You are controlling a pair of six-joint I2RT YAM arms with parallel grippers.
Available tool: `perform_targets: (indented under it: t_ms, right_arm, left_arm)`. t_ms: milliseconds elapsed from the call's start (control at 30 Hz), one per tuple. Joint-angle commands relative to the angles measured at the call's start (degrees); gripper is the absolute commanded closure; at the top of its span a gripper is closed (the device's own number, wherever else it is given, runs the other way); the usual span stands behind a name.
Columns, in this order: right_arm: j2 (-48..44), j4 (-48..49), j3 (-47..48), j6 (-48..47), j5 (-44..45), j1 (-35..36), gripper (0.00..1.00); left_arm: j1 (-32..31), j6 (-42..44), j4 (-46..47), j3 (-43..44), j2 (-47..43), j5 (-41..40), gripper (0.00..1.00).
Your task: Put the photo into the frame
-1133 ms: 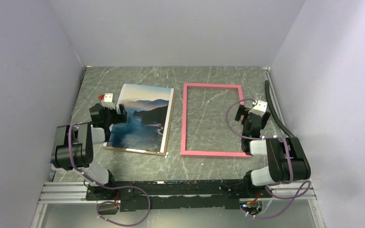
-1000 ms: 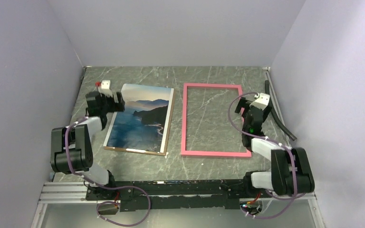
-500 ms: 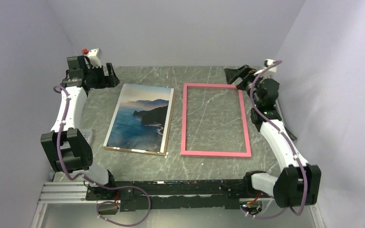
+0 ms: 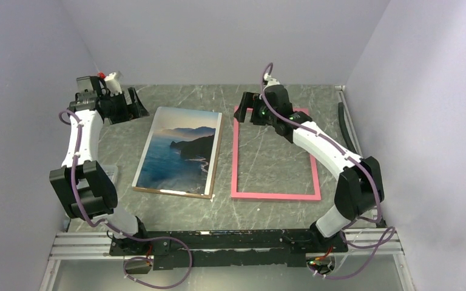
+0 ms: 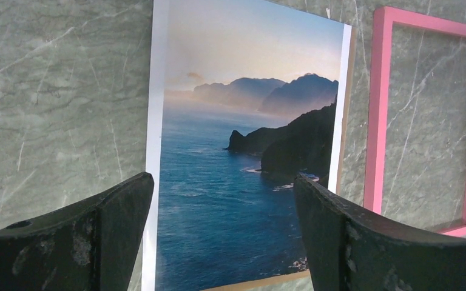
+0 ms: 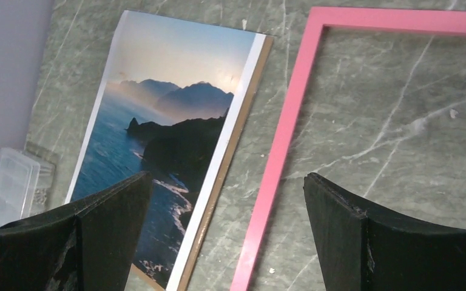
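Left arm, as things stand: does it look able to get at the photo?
Probably yes. The left gripper hangs open beyond the far left corner of the photo, and nothing lies on it or between them. The right gripper is over the frame, out of the way.

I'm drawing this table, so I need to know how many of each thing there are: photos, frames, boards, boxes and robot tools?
photo: 1
pink frame: 1
brown board, lying under the photo: 1
clear plastic box: 1
robot tools: 2, the left tool and the right tool, both open
Total: 6
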Motion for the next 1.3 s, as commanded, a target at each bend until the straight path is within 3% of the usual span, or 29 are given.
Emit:
perform_targets:
  t_ms: [0, 167, 367, 600, 1000, 1267]
  right_arm:
    - [0.2, 0.9, 3.7, 1.0, 4.4, 2.1, 0.0]
    - [13.9, -18.9, 20.0, -2.6, 19.0, 8.5, 0.0]
    - [22.1, -24.8, 25.1, 0.8, 27.5, 13.1, 0.0]
    - [28.1, -24.5, 25.0, 3.5, 29.2, 14.5, 0.02]
    - [32.5, -17.1, 20.0, 4.9, 24.1, 14.9, 0.22]
    - [34.0, -14.4, 16.6, 6.8, 22.5, 14.9, 0.3]
  left_arm:
    - [1.3, 0.3, -1.2, 1.0, -0.7, 2.4, 0.09]
    - [2.2, 0.4, -2.1, 1.4, -0.2, 2.3, 0.1]
    - [2.9, 0.4, -2.6, 0.6, 1.1, 2.9, 0.09]
    - [3.9, 0.6, -5.0, 1.5, 2.9, 3.7, 0.09]
    - [4.0, 2.6, -8.5, 0.9, 1.6, 3.2, 0.09]
    - [4.0, 3.2, -10.8, 0.9, 0.1, 3.2, 0.09]
